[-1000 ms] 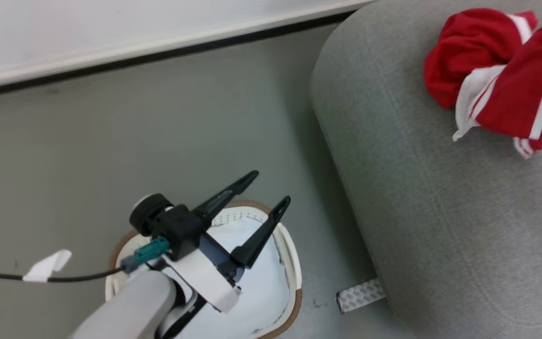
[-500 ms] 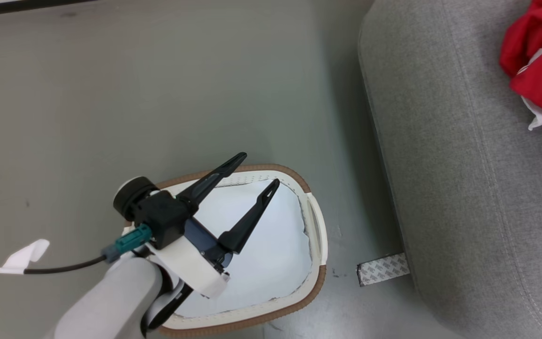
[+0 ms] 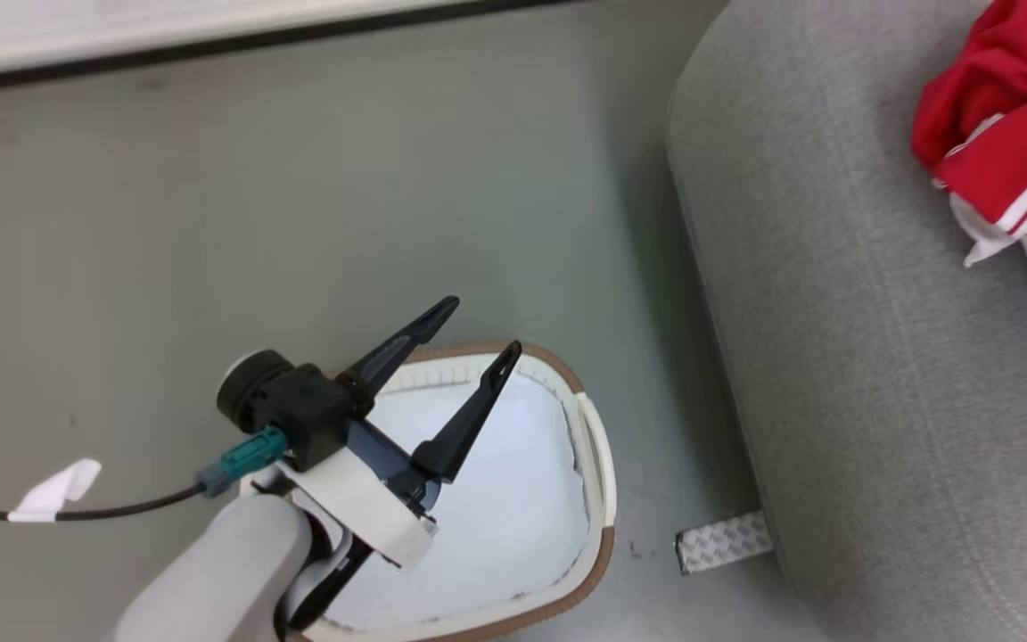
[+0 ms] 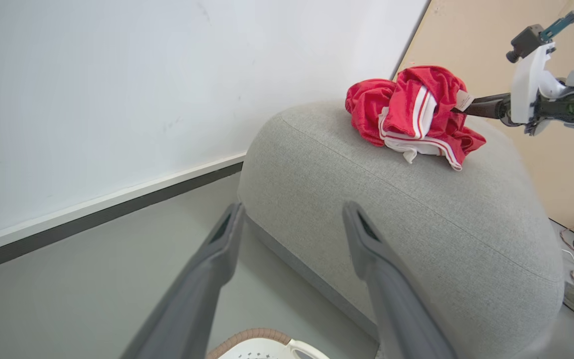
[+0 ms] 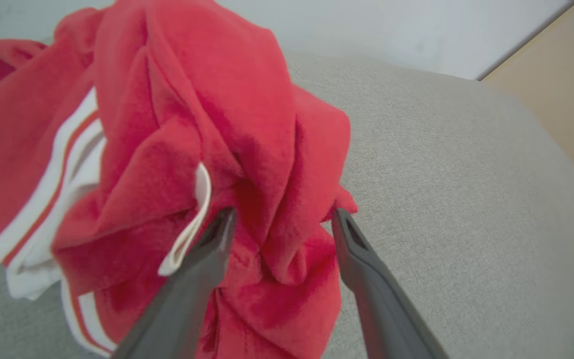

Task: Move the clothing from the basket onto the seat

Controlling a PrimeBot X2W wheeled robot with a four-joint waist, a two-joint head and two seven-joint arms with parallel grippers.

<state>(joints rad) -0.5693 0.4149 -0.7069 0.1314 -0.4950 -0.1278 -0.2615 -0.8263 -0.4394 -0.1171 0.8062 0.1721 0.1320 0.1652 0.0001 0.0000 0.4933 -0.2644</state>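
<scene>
Head view: the left gripper [image 3: 484, 325] hangs over the basket [image 3: 601, 499], its fingers spread and holding nothing; the basket floor beneath it is bare white with no red in the part that can be seen, though the arm hides some of it; the clothing [image 3: 1004, 143] lies well off to this gripper's right, up on the seat [image 3: 870, 401]; so the moving looks done, or all but done.

Left wrist view: beyond the parted fingers rises the seat; on its crown, ahead and to the right, the clothing sits as one crumpled red heap with white stripes and trim; the right gripper [image 4: 469, 106] noses into its far side.

Right wrist view: the right gripper's fingers stand apart; a fold of red cloth bulges between them, brushing both but not pinched; what remains, I judge, is to draw that gripper clear.
</scene>
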